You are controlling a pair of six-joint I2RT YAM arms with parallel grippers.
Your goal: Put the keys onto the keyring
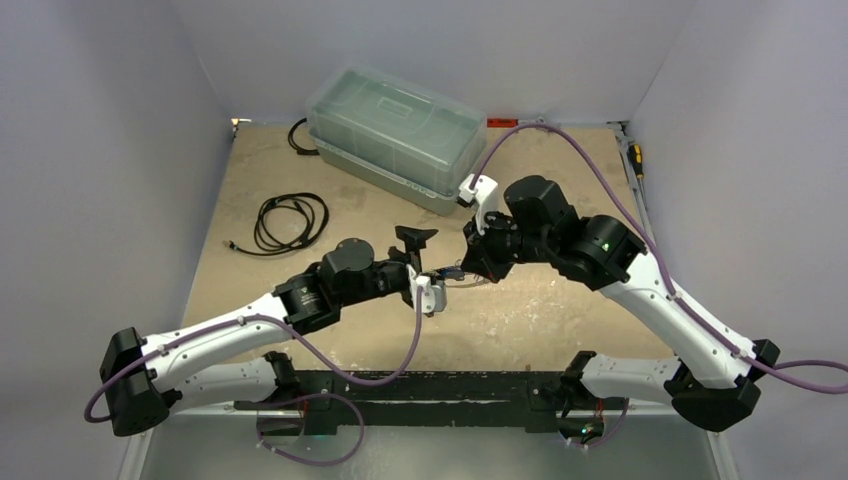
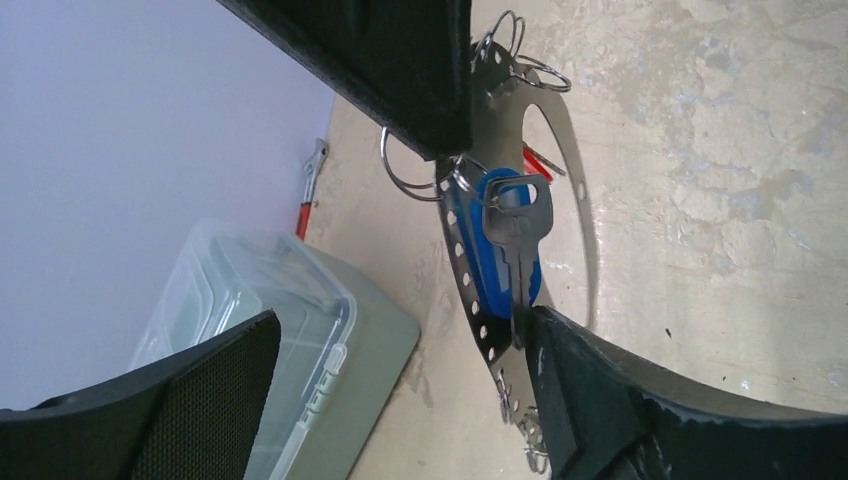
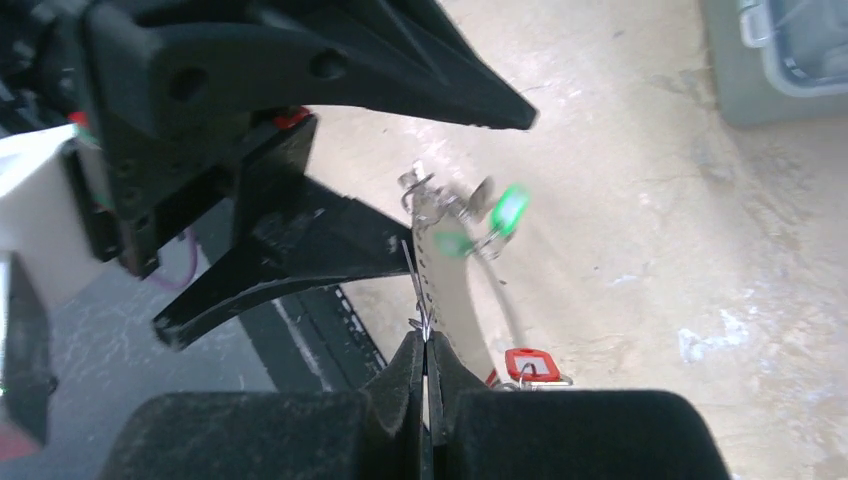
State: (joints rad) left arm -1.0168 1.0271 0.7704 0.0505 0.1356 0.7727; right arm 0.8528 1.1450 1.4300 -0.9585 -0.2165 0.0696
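The keyring [image 2: 478, 300], a flat grey metal ring with small rim holes, hangs in the air between my two grippers [image 1: 456, 272]. My right gripper [image 3: 425, 345] is shut on its rim and also shows in the top view [image 1: 472, 266]. A silver key with a blue tag [image 2: 512, 240] hangs against the ring. Green tags [image 3: 508, 212] and a red tag [image 3: 530, 365] hang from it on small wire rings. My left gripper [image 2: 400, 320] is wide open around the ring's lower part. One of its fingers [image 2: 600, 400] touches the key's tip. It also shows in the top view [image 1: 428, 258].
A clear plastic box with lid [image 1: 400, 130] stands at the back and also shows in the left wrist view [image 2: 260, 330]. A coiled black cable [image 1: 290, 222] lies at the left. A red-handled tool [image 2: 308, 190] lies by the wall. The black base rail [image 1: 420, 390] runs along the near edge.
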